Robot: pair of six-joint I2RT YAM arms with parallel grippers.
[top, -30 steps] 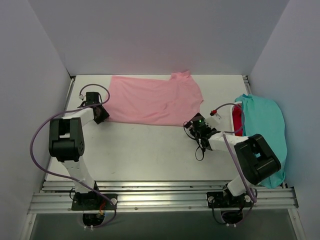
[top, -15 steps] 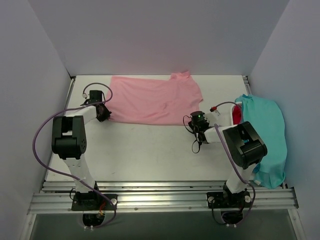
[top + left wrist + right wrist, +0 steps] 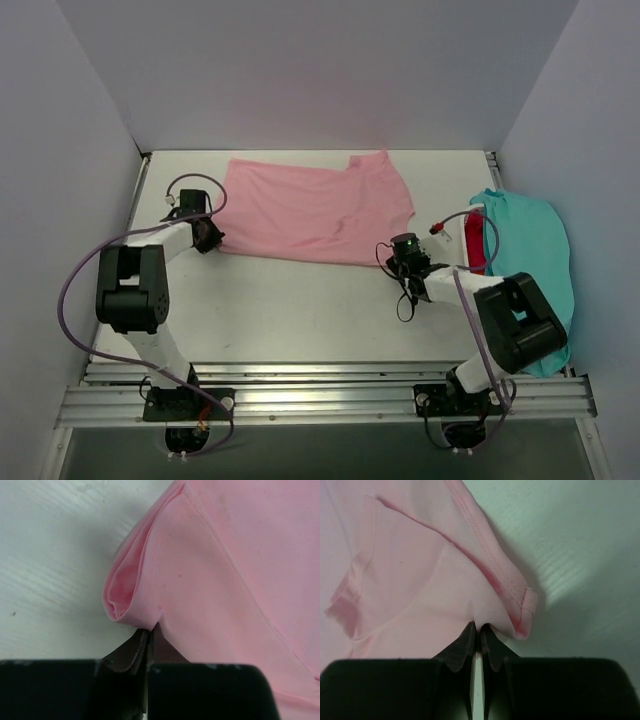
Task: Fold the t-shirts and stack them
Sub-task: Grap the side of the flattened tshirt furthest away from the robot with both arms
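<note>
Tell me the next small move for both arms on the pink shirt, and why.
Probably lift both pinched corners slightly, together. The left gripper and right gripper are each shut on a near corner of the pink t-shirt, which lies spread on the table.

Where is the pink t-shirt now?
In the top view the pink t-shirt lies spread across the far middle of the table, its near corners pinched by the left gripper and right gripper.

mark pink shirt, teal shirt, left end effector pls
pink shirt (image 3: 310, 205), top view, mid fabric
teal shirt (image 3: 530, 245), top view, upper layer
left end effector (image 3: 148, 632), left wrist view, between closed fingertips
</note>
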